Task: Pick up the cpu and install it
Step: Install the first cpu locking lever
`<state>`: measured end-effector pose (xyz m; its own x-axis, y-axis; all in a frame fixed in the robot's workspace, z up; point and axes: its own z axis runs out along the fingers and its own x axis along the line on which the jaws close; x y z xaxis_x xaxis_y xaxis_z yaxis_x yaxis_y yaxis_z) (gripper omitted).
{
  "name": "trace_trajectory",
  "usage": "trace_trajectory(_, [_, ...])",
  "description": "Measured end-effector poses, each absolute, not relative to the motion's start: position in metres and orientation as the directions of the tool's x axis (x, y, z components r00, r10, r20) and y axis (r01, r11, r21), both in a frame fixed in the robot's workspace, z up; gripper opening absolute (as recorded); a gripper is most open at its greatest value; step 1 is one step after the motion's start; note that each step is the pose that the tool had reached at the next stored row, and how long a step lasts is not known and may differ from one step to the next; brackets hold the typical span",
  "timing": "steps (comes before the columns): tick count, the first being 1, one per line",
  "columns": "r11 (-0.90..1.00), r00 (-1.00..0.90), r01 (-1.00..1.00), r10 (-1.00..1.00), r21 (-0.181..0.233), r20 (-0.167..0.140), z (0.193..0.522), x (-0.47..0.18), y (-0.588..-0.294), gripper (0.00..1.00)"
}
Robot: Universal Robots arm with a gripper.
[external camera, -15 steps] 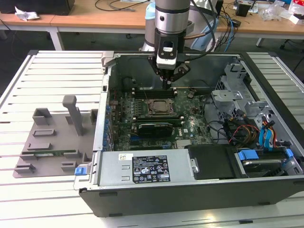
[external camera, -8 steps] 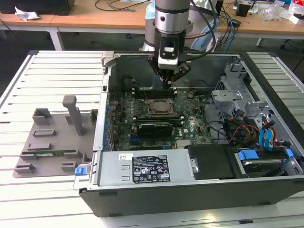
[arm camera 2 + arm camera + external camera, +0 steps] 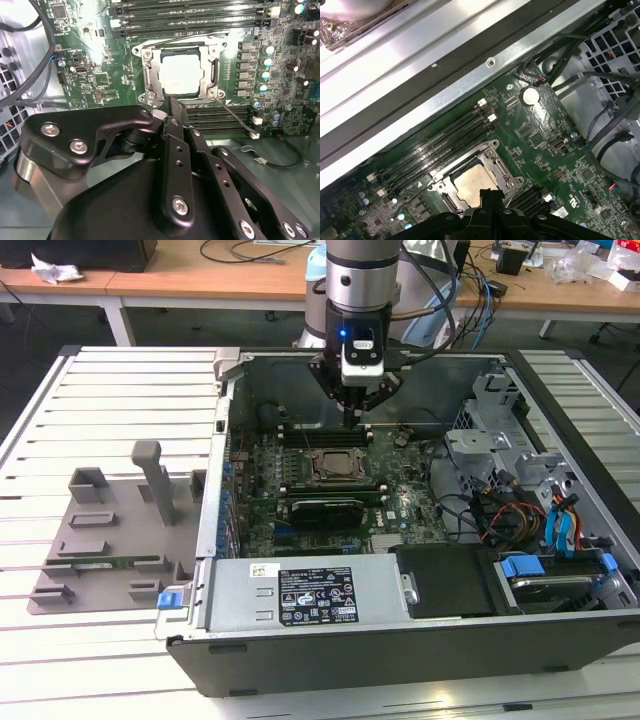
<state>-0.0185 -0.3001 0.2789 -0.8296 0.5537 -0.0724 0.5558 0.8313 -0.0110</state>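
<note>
White slatted metal worktop is carrying an open black desktop computer case, with wooden desks and loose cables standing behind it. Inside the case a green motherboard is lying flat, and a grey power supply box is sitting along the case's near edge. On the worktop toward the exterior view's left, a grey plastic fixture tray is resting just beside the case wall.

The silver and black robot arm is reaching down over the far part of the motherboard, and its black gripper is hanging just above and behind the square metal-framed socket. The small flat square cpu with the pale silver top is sitting inside that socket frame, seen in the second wrist view and in the first wrist view, lying level within the frame. A thin wire lever is running out from the socket's corner across the black memory slots.

In both wrist views the black fingers are pressing together with no gap showing between them, narrowed to a single tip and gripping nothing. That tip is hovering close to the socket's edge, apart from the cpu itself.
</note>
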Motion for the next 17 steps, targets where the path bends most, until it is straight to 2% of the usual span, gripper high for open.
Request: trace_trajectory(17, [0.926, -0.924, 0.377, 0.376, -0.011, -0.072, 0.279, -0.0185, -0.3001, 0.11])
